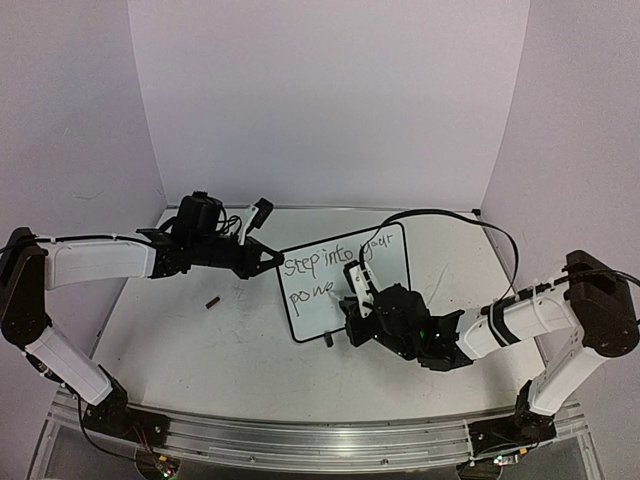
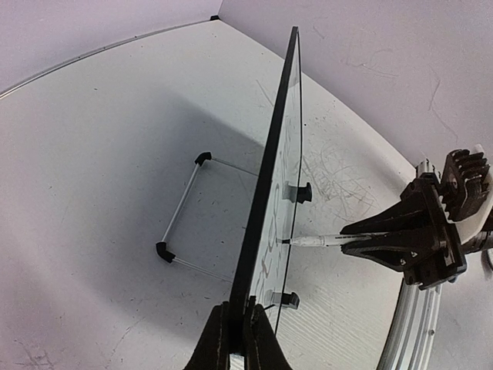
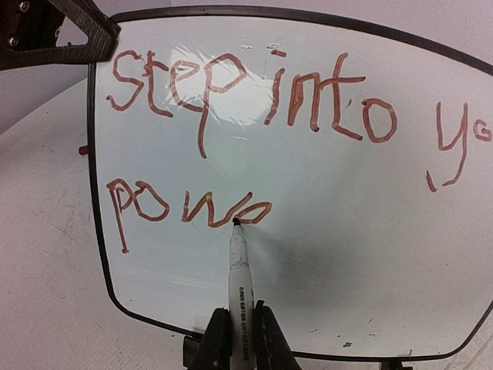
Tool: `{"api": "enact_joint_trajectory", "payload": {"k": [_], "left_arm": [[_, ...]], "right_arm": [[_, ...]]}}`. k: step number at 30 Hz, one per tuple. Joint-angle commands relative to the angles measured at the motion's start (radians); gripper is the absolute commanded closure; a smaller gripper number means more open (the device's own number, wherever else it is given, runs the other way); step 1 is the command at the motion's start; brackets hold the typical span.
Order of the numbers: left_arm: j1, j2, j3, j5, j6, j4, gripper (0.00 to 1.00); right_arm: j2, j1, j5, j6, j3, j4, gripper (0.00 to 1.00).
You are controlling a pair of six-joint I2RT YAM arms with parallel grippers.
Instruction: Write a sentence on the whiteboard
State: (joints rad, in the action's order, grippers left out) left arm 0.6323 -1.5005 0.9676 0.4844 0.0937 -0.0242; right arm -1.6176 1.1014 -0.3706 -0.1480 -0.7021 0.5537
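The whiteboard stands tilted at mid-table, black-framed. My left gripper is shut on its left edge; the left wrist view shows the board edge-on between the closed fingers. My right gripper is shut on a white marker, its tip touching the board at the end of the second line. The sentence reads "step into yo" above "powe" in the right wrist view, in red-brown strokes; in the top view it reads "step into your" over "powe".
A small dark cap lies on the tabletop left of the board. The board's wire stand rests behind it. Its black feet stick out in front. White backdrop walls enclose the table on three sides.
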Motion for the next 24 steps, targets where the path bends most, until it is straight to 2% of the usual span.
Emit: {"api": "enact_joint_trajectory", "payload": {"k": [1, 11, 18, 21, 24], "left_arm": [[0.003, 0.025, -0.016, -0.08, -0.078, 0.054, 1.0], [0.003, 0.022, -0.015, -0.083, -0.079, 0.054, 1.0], [0.004, 0.021, -0.015, -0.082, -0.08, 0.056, 1.0], [0.004, 0.017, -0.011, -0.078, -0.08, 0.055, 1.0], [0.004, 0.015, -0.01, -0.081, -0.081, 0.056, 1.0]], "right_arm": [[-0.007, 0.001, -0.018, -0.018, -0.012, -0.046, 1.0], [0.001, 0.001, -0.048, -0.009, -0.011, -0.073, 1.0], [0.024, 0.001, -0.124, -0.019, -0.004, -0.083, 1.0], [0.087, 0.001, -0.131, 0.012, 0.021, -0.009, 1.0], [0.157, 0.001, -0.057, 0.053, 0.075, 0.074, 1.0]]}}
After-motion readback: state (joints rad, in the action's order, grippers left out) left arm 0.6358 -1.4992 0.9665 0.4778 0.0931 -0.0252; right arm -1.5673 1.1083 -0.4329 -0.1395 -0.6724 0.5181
